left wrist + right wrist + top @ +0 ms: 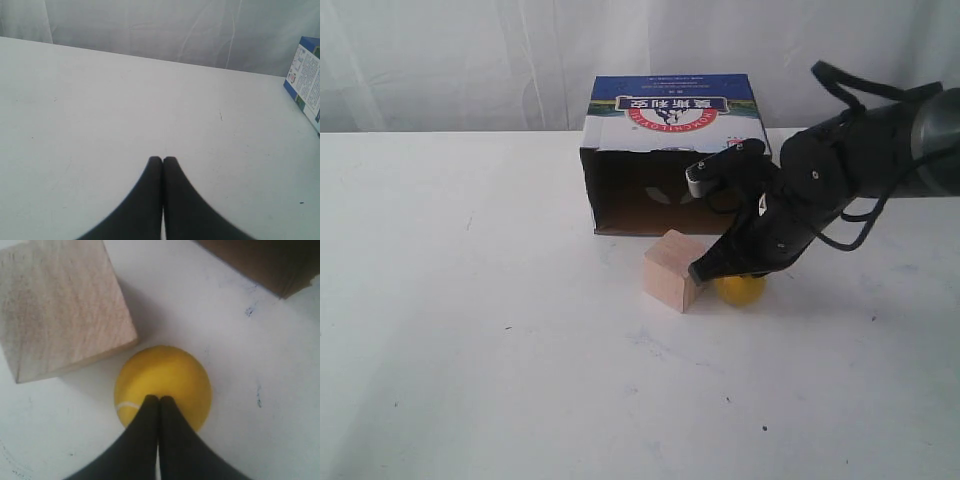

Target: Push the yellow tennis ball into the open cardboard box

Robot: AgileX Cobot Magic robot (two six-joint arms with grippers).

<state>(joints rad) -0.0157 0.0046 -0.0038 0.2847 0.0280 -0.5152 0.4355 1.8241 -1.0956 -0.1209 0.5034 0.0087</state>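
Observation:
The yellow tennis ball [741,289] rests on the white table just in front of the open cardboard box [672,150], whose dark mouth faces the ball. My right gripper [703,272] is shut, empty, and lies over the ball's top. In the right wrist view the closed fingertips [160,400] overlap the ball [165,377], and a corner of the box [260,265] shows beyond it. My left gripper [163,160] is shut over bare table, empty, far from the ball; a side of the box [306,82] shows at that view's edge.
A pale wooden cube [674,270] stands right beside the ball, on its left, in front of the box mouth; the cube [60,305] almost touches the ball in the right wrist view. A white curtain hangs behind the table.

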